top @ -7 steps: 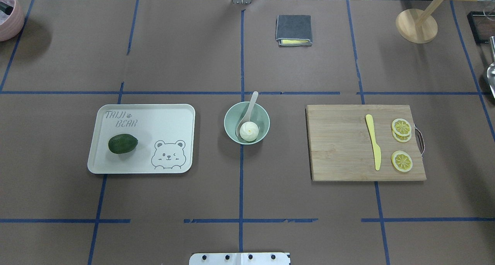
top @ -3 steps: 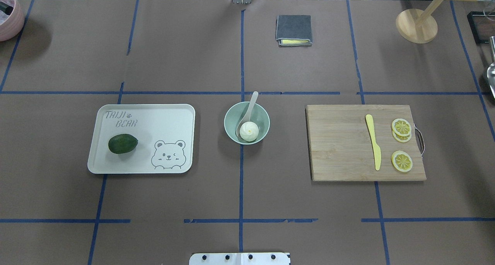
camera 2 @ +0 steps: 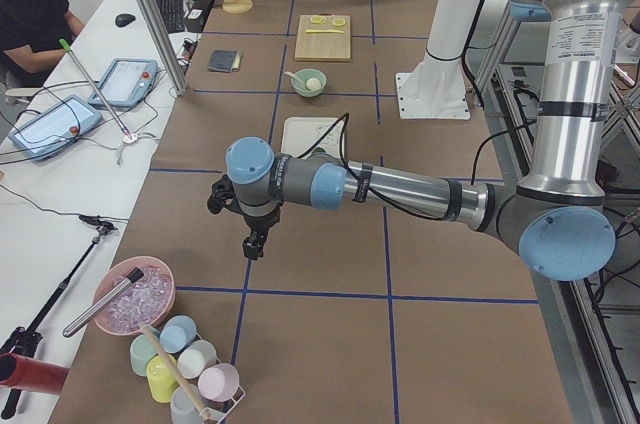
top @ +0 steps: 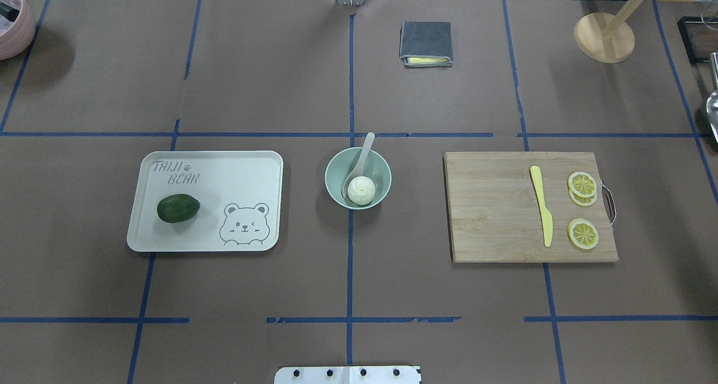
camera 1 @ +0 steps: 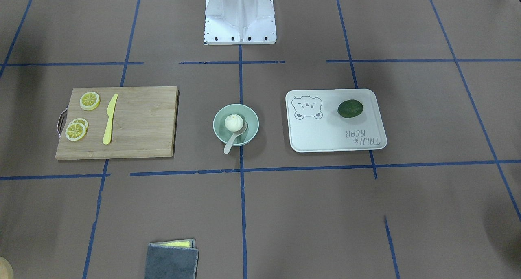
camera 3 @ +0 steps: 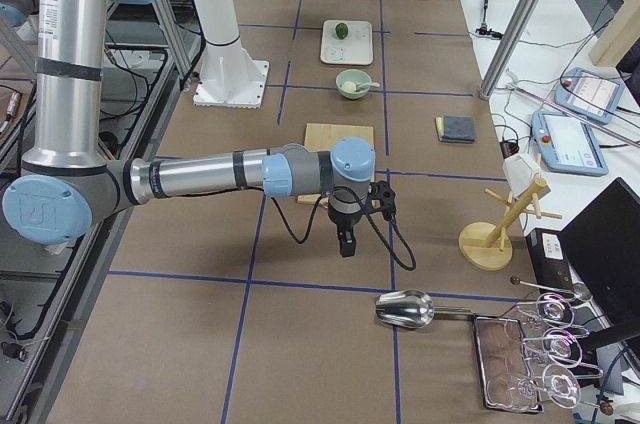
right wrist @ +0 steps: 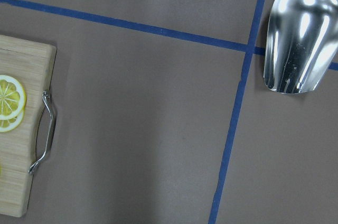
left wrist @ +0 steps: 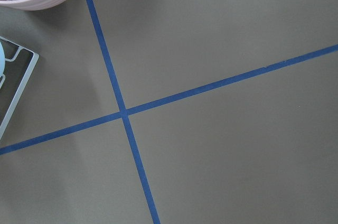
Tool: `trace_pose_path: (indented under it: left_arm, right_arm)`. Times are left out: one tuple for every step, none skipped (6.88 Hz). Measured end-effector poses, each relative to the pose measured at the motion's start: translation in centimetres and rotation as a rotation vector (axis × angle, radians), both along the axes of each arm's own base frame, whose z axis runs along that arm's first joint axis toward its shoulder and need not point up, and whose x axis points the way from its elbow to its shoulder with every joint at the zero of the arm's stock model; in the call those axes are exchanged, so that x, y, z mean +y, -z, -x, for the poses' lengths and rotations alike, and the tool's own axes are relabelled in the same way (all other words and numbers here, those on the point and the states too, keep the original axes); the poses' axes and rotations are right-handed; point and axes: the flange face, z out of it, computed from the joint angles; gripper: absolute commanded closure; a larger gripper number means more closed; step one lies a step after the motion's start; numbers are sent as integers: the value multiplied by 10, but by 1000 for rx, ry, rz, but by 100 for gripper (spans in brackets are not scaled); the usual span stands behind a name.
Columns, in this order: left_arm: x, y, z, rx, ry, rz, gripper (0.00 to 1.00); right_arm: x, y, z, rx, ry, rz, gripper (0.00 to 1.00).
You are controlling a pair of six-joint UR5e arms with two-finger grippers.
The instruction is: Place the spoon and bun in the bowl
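At table centre the bowl (top: 385, 170) holds bun (top: 361, 190) and spoon (top: 363, 153), handle jutting over the rim where any knock could tip it out; left gripper (camera 2: 250, 248) and right gripper (camera 3: 346, 246) hang at the table's ends, openness impossible to tell.

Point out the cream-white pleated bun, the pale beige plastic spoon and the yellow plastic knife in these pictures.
Cream-white pleated bun (top: 361, 190): overhead exterior view, on its swirled top.
Pale beige plastic spoon (top: 366, 149): overhead exterior view, on its handle.
Yellow plastic knife (top: 542, 206): overhead exterior view, about halfway along its length.
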Motion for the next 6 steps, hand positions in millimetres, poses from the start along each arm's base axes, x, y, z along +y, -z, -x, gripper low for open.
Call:
trace_pose_path:
  left_arm:
    - [-2,1,0,1,-1,-12,0]
    - [-3,4,-1,2,-1,-20,0]
    - [-4,6,-1,-1,0,-26,0]
    - [-6,9,0,-5,1,-34,0]
    - [-8,12,-1,-6,1,-42,0]
    - [-9,14,-1,-6,0,-46,0]
  right_arm:
    - [-1,0,1,0,1,-1,0]
    - [-1,1,2,1,3,-1,0]
    - [-3,2,3,2,5,-4,0]
    - [-4,3,3,2,7,-9,0]
    - [-5,2,4,3,9,-10,0]
    - [-6,3,6,3,12,-12,0]
